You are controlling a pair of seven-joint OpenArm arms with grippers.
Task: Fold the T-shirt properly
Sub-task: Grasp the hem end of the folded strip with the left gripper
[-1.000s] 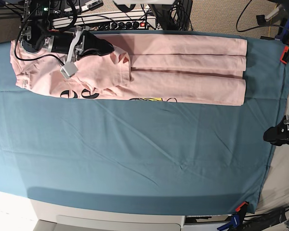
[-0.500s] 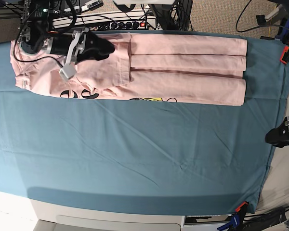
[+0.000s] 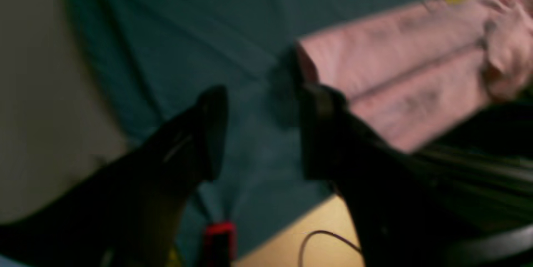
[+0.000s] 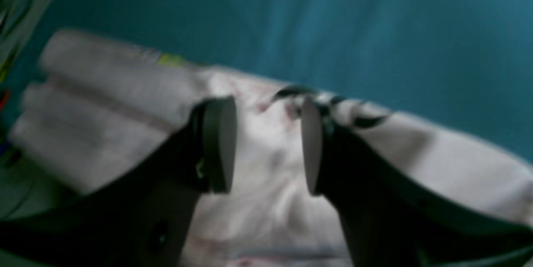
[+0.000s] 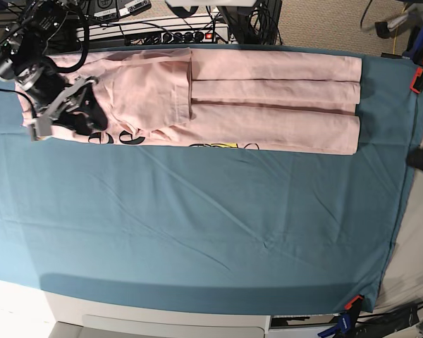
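A teal sheet covers nearly the whole table, its corners pinched by clamps, one with a red tip at the near right corner and another red one at the far right edge. Along the sheet's far edge lies the T-shirt, a long pale pink band folded lengthwise into three stacked strips on its right half, with a sleeve flap doubled over the left half; bits of black lettering and a small yellow mark peek out along its near edge. Behind the shirt a power strip and tangled cables sit off the table. The right arm reaches over the shirt's left end, and its gripper hangs high above the pink cloth near the lettering, jaws spread apart with only fabric seen between the pads and nothing pinched. The left gripper hovers off the sheet's right edge, well away from the shirt's end, its two dark fingers parted and empty; that wrist view is badly blurred.
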